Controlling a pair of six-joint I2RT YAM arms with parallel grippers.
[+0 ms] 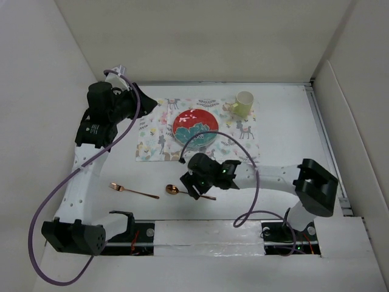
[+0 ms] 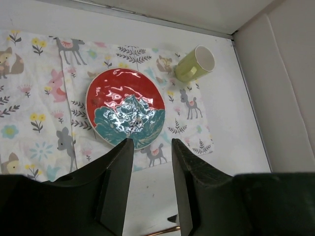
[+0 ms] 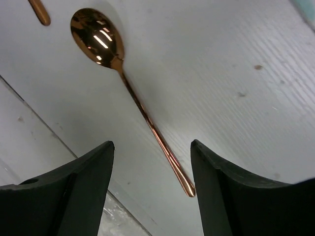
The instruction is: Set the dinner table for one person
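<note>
Right pincer [image 3: 152,147] gapes above the plain, matte white dinner table [image 3: 236,59].

dinner table [image 1: 285,140], white, matte, flat, rectangular

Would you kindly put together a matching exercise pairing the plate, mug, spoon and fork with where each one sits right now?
Things:
1. red and teal plate
2. yellow-green mug
3. copper spoon
4. copper fork

Places:
A. bare dinner table, left of the other utensil
B. far right corner of the placemat
C. middle of the placemat
D. bare dinner table, below the open right gripper

Pairs: 1-C; 2-B; 3-D; 4-A
</note>
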